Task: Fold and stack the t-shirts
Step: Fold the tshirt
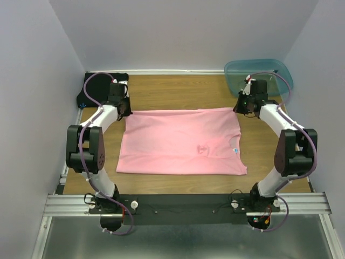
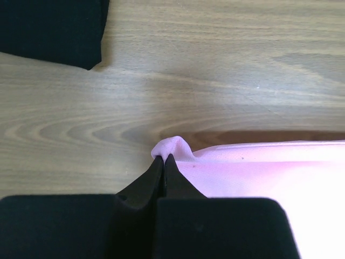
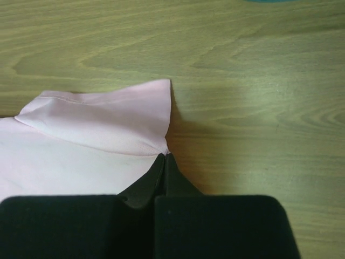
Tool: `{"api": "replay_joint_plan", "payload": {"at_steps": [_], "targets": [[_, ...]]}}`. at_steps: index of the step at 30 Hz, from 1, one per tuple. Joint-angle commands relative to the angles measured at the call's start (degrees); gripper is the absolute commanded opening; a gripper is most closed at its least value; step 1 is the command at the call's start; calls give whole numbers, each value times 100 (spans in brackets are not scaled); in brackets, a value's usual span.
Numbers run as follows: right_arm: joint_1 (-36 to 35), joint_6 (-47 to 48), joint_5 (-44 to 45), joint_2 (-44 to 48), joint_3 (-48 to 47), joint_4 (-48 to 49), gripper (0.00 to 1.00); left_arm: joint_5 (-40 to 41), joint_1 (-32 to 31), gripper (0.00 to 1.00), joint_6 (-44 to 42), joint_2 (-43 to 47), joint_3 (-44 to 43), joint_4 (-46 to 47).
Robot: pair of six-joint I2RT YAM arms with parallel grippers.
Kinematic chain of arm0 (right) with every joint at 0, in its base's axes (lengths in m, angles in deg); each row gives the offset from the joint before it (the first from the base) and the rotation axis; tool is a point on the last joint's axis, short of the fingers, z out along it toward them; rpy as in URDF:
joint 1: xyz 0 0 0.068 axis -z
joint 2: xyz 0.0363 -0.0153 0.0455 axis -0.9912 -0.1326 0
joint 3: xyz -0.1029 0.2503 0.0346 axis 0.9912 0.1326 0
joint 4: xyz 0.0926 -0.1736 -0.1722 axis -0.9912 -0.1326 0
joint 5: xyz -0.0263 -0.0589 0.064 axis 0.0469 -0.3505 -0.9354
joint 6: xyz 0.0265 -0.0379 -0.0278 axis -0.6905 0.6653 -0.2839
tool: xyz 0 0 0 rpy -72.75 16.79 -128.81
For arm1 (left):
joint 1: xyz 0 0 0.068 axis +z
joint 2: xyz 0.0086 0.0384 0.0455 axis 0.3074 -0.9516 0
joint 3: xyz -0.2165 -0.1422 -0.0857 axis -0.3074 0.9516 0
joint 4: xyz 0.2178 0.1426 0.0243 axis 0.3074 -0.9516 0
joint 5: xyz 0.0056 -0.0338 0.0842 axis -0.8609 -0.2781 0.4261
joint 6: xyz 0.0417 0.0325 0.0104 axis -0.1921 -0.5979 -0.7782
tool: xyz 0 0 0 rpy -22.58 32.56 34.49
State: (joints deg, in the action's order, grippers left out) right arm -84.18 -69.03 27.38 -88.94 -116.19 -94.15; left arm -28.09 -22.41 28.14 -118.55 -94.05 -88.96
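The left fingers (image 2: 163, 163) are pinching shut on one far corner of the pink shirt (image 1: 178, 143), and the right fingers (image 3: 164, 162) are gripping the other. The shirt is lying on the worktop (image 1: 178, 89) with its far edge lifted, its long axis running between the two pairs of fingers and its cloth spreading back from them toward the arm bases. Neither arm is nearer. The black shirt (image 1: 102, 86) is sitting just beyond the left fingers, partly hidden. I cannot tell how deep each pinch is.

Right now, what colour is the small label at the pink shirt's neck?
Blue label on the pink shirt; it shows best in the top external view.
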Motion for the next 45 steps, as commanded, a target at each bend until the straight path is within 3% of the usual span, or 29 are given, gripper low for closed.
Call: {"api": "replay_joint_plan", "payload": {"at_steps": [1, 12, 22, 45], "targets": [[13, -208, 244, 452, 266, -49, 0, 69, 21, 0, 172, 407, 200, 100], [13, -436, 201, 1190, 1013, -137, 1, 429, 21, 0, 444, 1154, 701, -137], [22, -718, 498, 1771, 1532, -304, 1, 508, 21, 0, 656, 1251, 1246, -208], [22, -1368, 877, 2378, 2332, -665, 0, 525, 21, 0, 708, 1453, 1607, -102]]}}
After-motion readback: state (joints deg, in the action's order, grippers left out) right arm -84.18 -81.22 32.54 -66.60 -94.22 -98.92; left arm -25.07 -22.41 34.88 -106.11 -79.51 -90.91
